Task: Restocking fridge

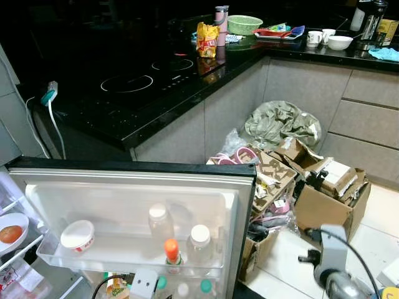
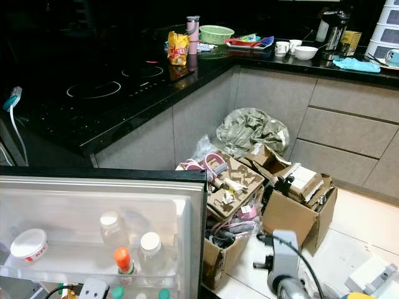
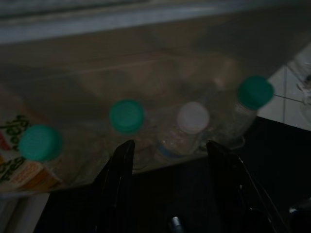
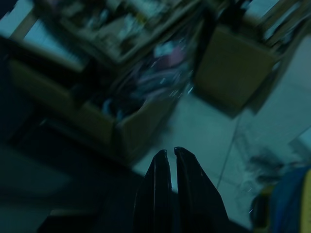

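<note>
Black countertop (image 1: 156,93) runs along the kitchen corner ahead of us, with grey cabinet fronts below it and a pale tiled floor (image 2: 368,224) to our right.

Our left gripper (image 3: 167,150) has its two black fingers spread wide apart, holding nothing. Just past the fingertips, in the left wrist view, stands a row of bottles in a clear door bin: a white-capped bottle (image 3: 193,118) lies between the two fingers, a green-capped bottle (image 3: 127,116) sits beside it, another green cap (image 3: 255,91) is farther along, and a carton with a green cap (image 3: 40,142) stands at the other end.

Our right gripper (image 4: 171,154) has its fingers pressed together, empty, hanging low over the floor near the cardboard boxes (image 2: 293,212) stuffed with packaging. Our right arm (image 1: 336,268) shows at the lower right of the head view.

Outward from there, the open fridge door (image 1: 137,205) faces us. Its upper shelf holds a white cup with red print (image 1: 78,235), two clear bottles with white caps (image 1: 199,240), and an orange-capped bottle (image 1: 171,250) in front of them. At the far left, inside the fridge, a bowl holding something red (image 1: 11,233) sits on a shelf.

On the counter stand a yellow snack bag (image 1: 207,40), a green basket (image 1: 244,24) and white cups (image 1: 315,37).
</note>
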You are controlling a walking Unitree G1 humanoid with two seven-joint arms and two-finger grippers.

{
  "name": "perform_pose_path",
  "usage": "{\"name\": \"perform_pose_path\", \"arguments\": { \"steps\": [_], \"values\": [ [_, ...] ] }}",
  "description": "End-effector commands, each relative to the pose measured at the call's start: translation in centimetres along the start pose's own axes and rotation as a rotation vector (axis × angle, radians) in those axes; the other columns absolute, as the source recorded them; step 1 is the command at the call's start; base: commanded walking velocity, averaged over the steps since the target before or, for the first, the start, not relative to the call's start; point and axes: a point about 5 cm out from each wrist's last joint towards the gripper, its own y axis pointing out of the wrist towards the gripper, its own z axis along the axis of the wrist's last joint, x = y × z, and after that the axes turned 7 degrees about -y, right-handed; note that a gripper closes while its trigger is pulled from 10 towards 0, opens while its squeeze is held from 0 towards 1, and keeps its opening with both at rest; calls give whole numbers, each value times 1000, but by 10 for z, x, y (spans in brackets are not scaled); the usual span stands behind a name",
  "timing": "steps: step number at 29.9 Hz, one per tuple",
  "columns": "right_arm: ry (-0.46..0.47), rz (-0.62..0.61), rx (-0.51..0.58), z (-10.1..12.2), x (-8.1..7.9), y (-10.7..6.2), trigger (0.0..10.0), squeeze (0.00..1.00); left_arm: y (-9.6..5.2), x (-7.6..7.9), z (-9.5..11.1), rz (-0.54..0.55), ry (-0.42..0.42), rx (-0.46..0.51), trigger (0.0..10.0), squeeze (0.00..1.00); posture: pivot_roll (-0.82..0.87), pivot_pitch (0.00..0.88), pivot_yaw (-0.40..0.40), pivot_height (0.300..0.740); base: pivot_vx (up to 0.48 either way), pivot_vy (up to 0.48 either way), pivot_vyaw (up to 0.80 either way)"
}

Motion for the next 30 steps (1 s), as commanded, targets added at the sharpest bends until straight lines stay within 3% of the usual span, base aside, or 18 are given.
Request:
{"name": "perform_pose_path", "arguments": {
  "steps": [1, 3, 6, 7, 9, 10, 11, 12, 13, 23, 26, 29, 30],
  "values": [
    [-9, -18, -21, -6, -1, -1, 10000, 0, -8, -8, -6, 8, 22, -24, 10000, 0, -16, 101, 44, 740, 0, 0, 0],
    [86, -21, 14, 10, -9, 4, 10000, 0, -18, -18, -18, 74, -1, -54, 10000, 0, -18, 106, 50, 740, 0, 0, 0],
    [96, 12, 21, 14, -16, 5, 9843, 0, -23, -25, -22, 138, -23, -65, 10000, 0, -16, 107, 49, 740, 0, 0, 0],
    [92, 47, 23, 16, -22, 6, 0, 0, -25, -31, -23, 195, -47, -67, 10000, 0, -15, 106, 48, 740, 0, 0, 0],
    [91, 104, 20, 19, -31, 7, 0, 0, -30, -40, -26, 292, -106, -68, 10000, 0, -15, 106, 48, 740, 0, 0, 0],
    [91, 118, 19, 19, -35, 7, 1059, 0, -32, -43, -27, 322, -118, -71, 10000, 0, -15, 106, 48, 740, 0, 0, 0],
    [74, 149, 25, 21, -41, 7, 8235, 0, -35, -46, -29, 343, -137, -73, 10000, 0, -5, 109, 40, 740, 0, 0, 0],
    [74, 149, 25, 21, -41, 7, 8235, 0, -35, -46, -29, 343, -137, -73, 10000, 0, -5, 109, 40, 740, 0, 0, 0],
    [46, 204, 30, 24, -52, 7, 10000, 0, -40, -51, -32, 364, -143, -75, 10000, 0, 0, 111, 37, 740, 0, 0, 0],
    [12, 354, 68, 33, -84, 5, 10000, 0, -59, -65, -47, 455, -168, -127, 10000, 0, 1, 112, 41, 740, 0, 0, 0],
    [21, 485, 97, 35, -101, 2, 10000, 0, -66, -68, -54, 483, -170, -163, 10000, 0, -1, 114, 46, 740, 0, 0, 0],
    [33, 546, 113, 36, -108, -1, 10000, 0, -69, -68, -57, 492, -171, -176, 10000, 0, -3, 113, 49, 740, 0, 0, 0],
    [111, 785, 138, 37, -126, -10, 10000, 0, -75, -70, -63, 508, -176, -199, 10000, 0, -3, 113, 47, 740, 0, 0, 0]
  ]
}}
